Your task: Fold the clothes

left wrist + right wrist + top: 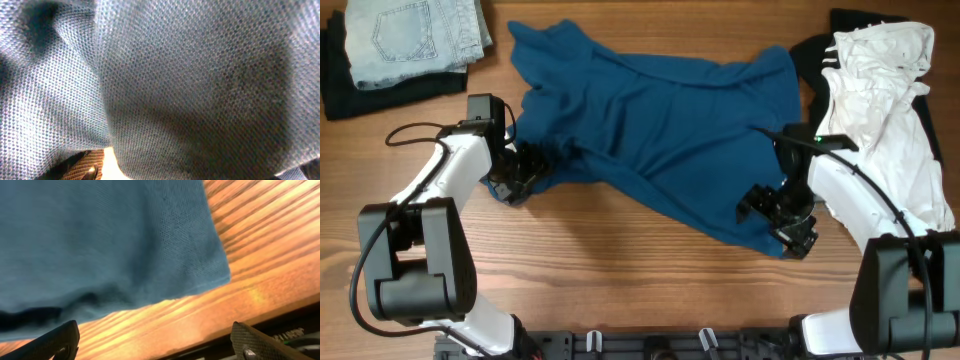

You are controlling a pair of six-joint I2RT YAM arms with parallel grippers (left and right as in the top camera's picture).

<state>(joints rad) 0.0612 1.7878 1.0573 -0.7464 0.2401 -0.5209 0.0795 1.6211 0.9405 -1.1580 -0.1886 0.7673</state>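
Dark blue T-shirt (660,120) lies rumpled and slanted across the middle of the wooden table (620,275). It is not flat: ridges run through the body, and its upper left part is bunched.

The left gripper (525,172) sits at the shirt's lower left edge. Its wrist view is filled with weave, but its jaws are part open, not closed on cloth. The right gripper (782,215) hovers at the lower right corner with its fingertips (55,342) spread wide and nothing between them. The hem corner (215,275) lies just ahead on bare wood.

The main risks, as I judge them:
- **Left side:** it may pinch several layers, or a stray fold, and drag a lump instead of one edge.
- **Right side:** it may close short of the hem and catch nothing.
- **Uneven pull:** this would twist the wrinkles tighter.

Room is tight on the right, where the white garment (880,110) lies just beside the shirt. The folded pale denim (415,35) sits near its upper left corner. Open wood lies along the near side, between the shirt and the arm bases, which looks the safest place to fold toward.
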